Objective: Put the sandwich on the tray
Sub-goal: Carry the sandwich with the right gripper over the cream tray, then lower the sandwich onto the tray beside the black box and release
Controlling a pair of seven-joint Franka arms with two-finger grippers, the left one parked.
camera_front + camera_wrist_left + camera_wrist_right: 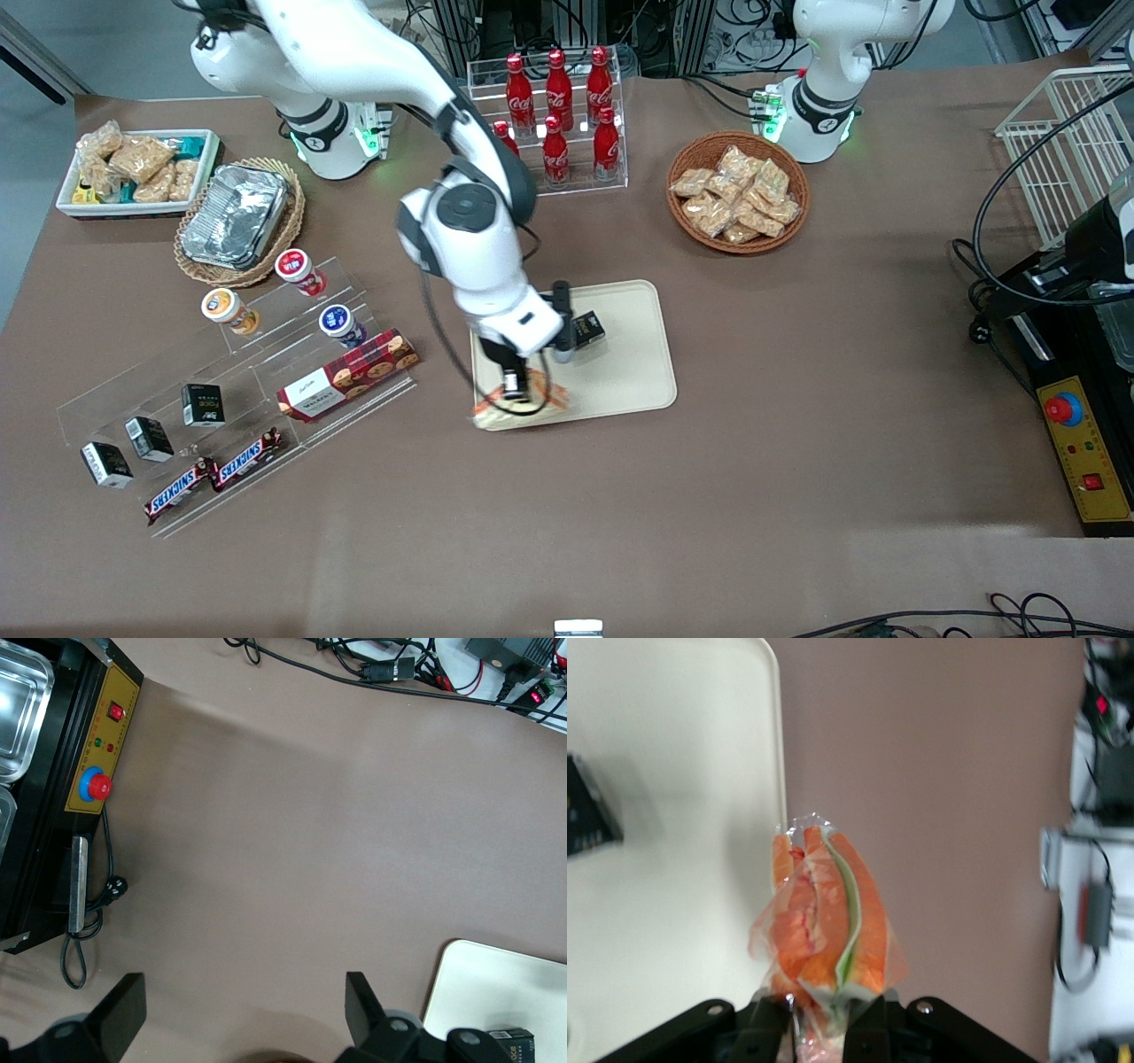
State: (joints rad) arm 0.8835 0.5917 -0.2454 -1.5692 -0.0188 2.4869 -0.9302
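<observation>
My gripper (516,386) sits over the tray (631,372), at the corner nearest the front camera on my working-arm side. Fingers (864,1032) pinched narrow on the sandwich (826,917), holding it by its wide end. Plastic wrap bunches up right at the fingertips.

Sandwich: orange layers, pale bread, thin green strip, clear wrap. In the wrist view its pointed end sticks out away from my fingers and it straddles the tray rim, part over the cream surface, part over the brown table (797,461). From the front, only a bit of orange and wrap (483,408) shows under my gripper at the tray's corner edge. Can't tell if it touches the tray or hangs above it.

Also on the tray: small black box (587,328), farther from the front camera than my gripper, apart from the sandwich. It shows in my wrist view too (589,811).

Around: red biscuit box (347,373) on a clear stand toward my end of the table, well apart from the tray. Cola bottles (558,111) in a clear rack, farther from the camera than the tray. Wicker basket of snack packets (738,190) toward the parked arm's end.
</observation>
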